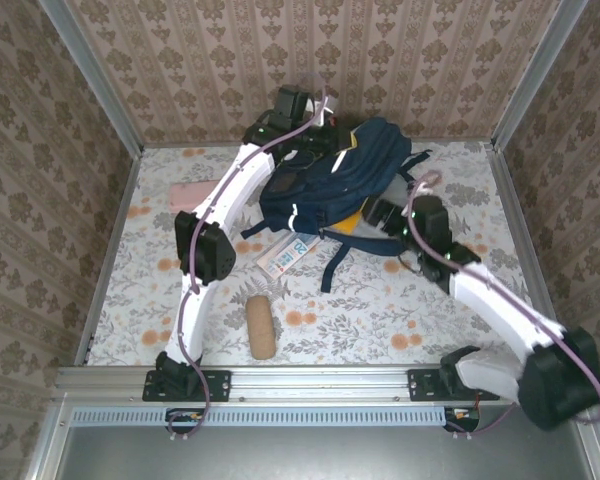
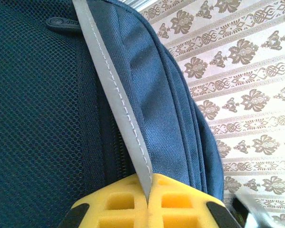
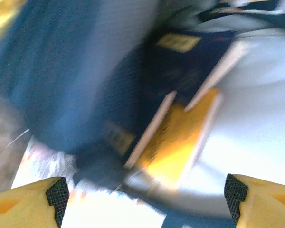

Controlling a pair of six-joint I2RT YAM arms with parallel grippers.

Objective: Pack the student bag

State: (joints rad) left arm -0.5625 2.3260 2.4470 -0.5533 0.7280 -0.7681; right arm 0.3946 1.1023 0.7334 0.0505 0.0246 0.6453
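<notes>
Firstly, about the student bag [image 1: 330, 175]: lies at the far middle of the table [image 1: 400, 320], navy blue, with dark straps spread toward the near side. Seen very close in the left wrist view as blue fabric and mesh, crossed by a grey strip [image 2: 111, 90] with pale stitching.

About the left gripper [image 2: 148, 192]: closed tightly on the lower end of that grey strip, with the yellow fingers [image 2: 180, 204] pressed together and the strip between them. From above, reaches over the far left part of the bag.

About the right gripper [image 3: 146, 197]: open wide and holding nothing, with the black pads [image 3: 57, 194] far apart at the two bottom corners. From above, sits just beside the near right side of the bag. Much blurred in the wrist view, so small details not possible to tell.

Ahead of the open fingers: a yellow flat thing [image 3: 180, 137] inside the open bag, perhaps a book, cannot say for sure.

Elsewhere on the table: a white and blue printed item [image 1: 285, 255] at the near edge of the bag, a pink block [image 1: 190, 193] to the left and well apart, and a brown oblong thing [image 1: 261, 327] near the front, closer to the left arm base.
</notes>
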